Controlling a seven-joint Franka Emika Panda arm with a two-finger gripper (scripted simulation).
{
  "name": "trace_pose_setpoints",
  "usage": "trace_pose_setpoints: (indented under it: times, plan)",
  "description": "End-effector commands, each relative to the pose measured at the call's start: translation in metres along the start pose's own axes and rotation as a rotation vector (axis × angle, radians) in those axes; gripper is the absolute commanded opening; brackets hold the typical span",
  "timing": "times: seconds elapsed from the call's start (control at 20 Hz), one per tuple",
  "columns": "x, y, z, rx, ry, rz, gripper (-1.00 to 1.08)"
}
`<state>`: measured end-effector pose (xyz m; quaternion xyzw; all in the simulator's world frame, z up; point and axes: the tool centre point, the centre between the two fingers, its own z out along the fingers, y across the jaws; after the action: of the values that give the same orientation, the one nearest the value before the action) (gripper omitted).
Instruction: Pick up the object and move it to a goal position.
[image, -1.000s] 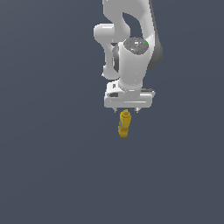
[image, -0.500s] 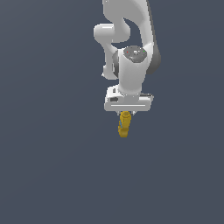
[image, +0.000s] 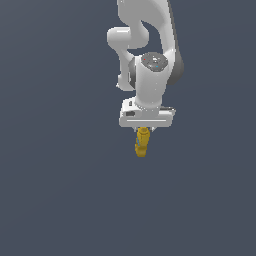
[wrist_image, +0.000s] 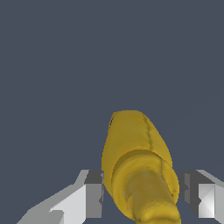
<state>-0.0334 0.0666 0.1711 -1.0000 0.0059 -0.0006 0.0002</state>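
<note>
The mustard-yellow squeeze bottle (image: 141, 144) stands upright on the dark grey floor, partly hidden under the arm's white hand in the exterior view. My gripper (image: 144, 131) sits right over its upper end. In the wrist view the bottle (wrist_image: 135, 148) fills the space between the two fingers, its narrower neck nearest the camera. My gripper (wrist_image: 143, 197) is closed on the bottle: one finger (wrist_image: 94, 197) is at its side and the other finger (wrist_image: 193, 194) is against the opposite side. The blue label is not visible.
The plain dark grey floor (image: 60, 190) extends all around. The white arm (image: 150, 55) rises above the hand towards the top of the exterior view. No other objects show.
The hand has come down over the bottle, covering more of its upper end. The bottle has stayed in place.
</note>
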Motion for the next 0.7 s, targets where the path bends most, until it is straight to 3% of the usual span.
trace_pose_setpoints:
  times: [0.0,0.3,0.65]
  plan:
    - [0.001,0.001,-0.002,0.001,0.004,-0.002,-1.0]
    - [0.005,0.009,-0.015,0.012,0.039,-0.023,-1.0]
    - [0.014,0.028,-0.044,0.035,0.115,-0.069,-1.0]
